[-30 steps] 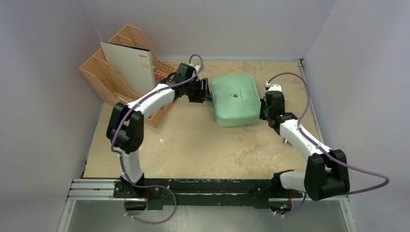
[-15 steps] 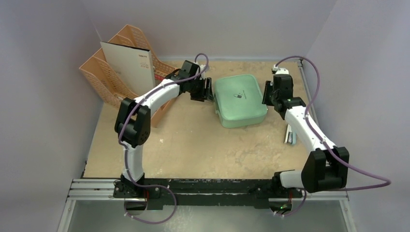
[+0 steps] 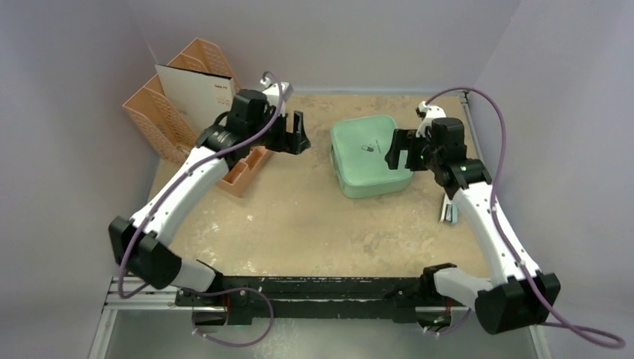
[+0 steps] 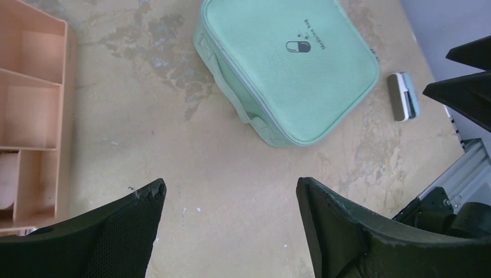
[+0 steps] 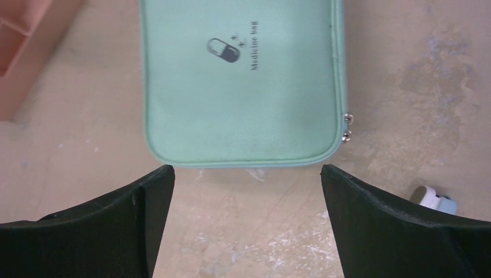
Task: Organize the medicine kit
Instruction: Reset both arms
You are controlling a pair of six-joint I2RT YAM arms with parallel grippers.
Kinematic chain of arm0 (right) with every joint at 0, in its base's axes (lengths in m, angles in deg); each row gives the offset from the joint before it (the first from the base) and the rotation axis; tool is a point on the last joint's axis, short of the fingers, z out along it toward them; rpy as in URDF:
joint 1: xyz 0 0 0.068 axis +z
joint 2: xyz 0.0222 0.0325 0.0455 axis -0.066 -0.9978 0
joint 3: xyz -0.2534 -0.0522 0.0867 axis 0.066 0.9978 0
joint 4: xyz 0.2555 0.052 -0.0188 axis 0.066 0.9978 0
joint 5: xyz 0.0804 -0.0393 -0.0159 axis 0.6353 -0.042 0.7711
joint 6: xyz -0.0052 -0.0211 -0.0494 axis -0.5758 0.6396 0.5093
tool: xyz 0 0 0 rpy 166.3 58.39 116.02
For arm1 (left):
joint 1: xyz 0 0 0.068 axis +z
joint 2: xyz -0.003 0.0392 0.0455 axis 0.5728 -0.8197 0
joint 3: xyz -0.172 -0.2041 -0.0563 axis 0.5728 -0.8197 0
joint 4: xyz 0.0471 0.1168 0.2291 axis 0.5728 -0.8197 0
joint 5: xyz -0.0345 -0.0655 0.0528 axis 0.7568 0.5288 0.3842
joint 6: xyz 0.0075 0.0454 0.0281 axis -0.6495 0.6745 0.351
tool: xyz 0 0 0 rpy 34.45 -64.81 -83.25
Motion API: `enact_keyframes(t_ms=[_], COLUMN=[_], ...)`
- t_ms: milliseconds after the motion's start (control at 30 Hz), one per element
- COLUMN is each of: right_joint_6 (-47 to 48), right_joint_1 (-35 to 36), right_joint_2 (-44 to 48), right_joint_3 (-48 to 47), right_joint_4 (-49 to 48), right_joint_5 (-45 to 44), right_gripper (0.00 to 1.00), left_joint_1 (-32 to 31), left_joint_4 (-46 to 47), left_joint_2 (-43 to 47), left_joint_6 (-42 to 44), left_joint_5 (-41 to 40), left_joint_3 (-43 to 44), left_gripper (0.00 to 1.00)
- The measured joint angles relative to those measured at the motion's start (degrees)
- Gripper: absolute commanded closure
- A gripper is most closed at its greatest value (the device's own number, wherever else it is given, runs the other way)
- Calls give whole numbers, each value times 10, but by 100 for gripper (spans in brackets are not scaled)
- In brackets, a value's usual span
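Observation:
The medicine kit (image 3: 370, 155) is a mint-green zippered case lying shut and flat at the back middle of the table. Its pill logo faces up in the left wrist view (image 4: 289, 63) and in the right wrist view (image 5: 243, 81). My left gripper (image 3: 297, 134) hovers to the left of the case, apart from it. It is open, with only bare table between its fingertips (image 4: 230, 182). My right gripper (image 3: 395, 149) hangs over the case's right edge. It is wide open (image 5: 247, 168) and holds nothing.
A peach desk organizer (image 3: 191, 112) holding a white booklet (image 3: 198, 101) stands at the back left, under the left arm. A small white and teal object (image 3: 448, 213) lies on the table to the right of the case, beneath the right forearm. Grey walls close in the table.
Both grippers have opened and drawn away from the case's sides. The left one pulled back to the left and the right one rose above the right edge. The case sits slightly further right.

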Motion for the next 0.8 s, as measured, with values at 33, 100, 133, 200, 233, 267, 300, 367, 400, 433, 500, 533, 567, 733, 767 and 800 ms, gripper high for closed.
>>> enact_keyframes(t_ms=[33,100,133,200,233,267,300,367,400,433,500,533,567,733,767,800], right_joint_6=[-2,-6,-10,-21,-26,-32,-38,-48,-51,-54,-58,-60,-62,-66,-67,-69], right_joint_1=[5,14,17,21,21,21,21,21,22,22,22,22,22,22,22,22], right_joint_2=[19,63,81,120,132,145,156,168,174,179,190,194,196,223,233,245], right_joint_3=[5,22,31,53,61,70,78,92,101,108,127,131,134,136,139,144], right_joint_4=[-2,-12,-16,-23,-23,-24,-25,-25,-26,-27,-30,-29,-26,-25,-27,-31], right_joint_5=[10,27,34,51,58,65,72,81,85,85,83,81,79,70,69,69], right_gripper=[1,1,1,1,1,1,1,1,1,1,1,1,1,1,1,1], left_joint_1=[0,0,0,0,0,0,0,0,0,0,0,0,0,0,0,0], left_joint_4=[0,3,5,7,6,5,3,2,2,3,11,12,12,8,8,9], left_joint_2=[23,71,96,142,167,192,212,260,283,305,344,359,374,388,386,386], left_joint_6=[0,-6,-10,-20,-25,-30,-34,-41,-45,-51,-61,-67,-71,-82,-84,-86], left_joint_5=[-2,-3,-3,-2,-2,-1,-1,-2,-5,-9,-21,-28,-34,-58,-62,-64], left_joint_3=[-10,-36,-53,-86,-104,-119,-130,-153,-163,-176,-209,-227,-245,-278,-280,-281], left_gripper=[17,17,16,16,16,15,15,14,14,13,13,13,13,13,13,13])
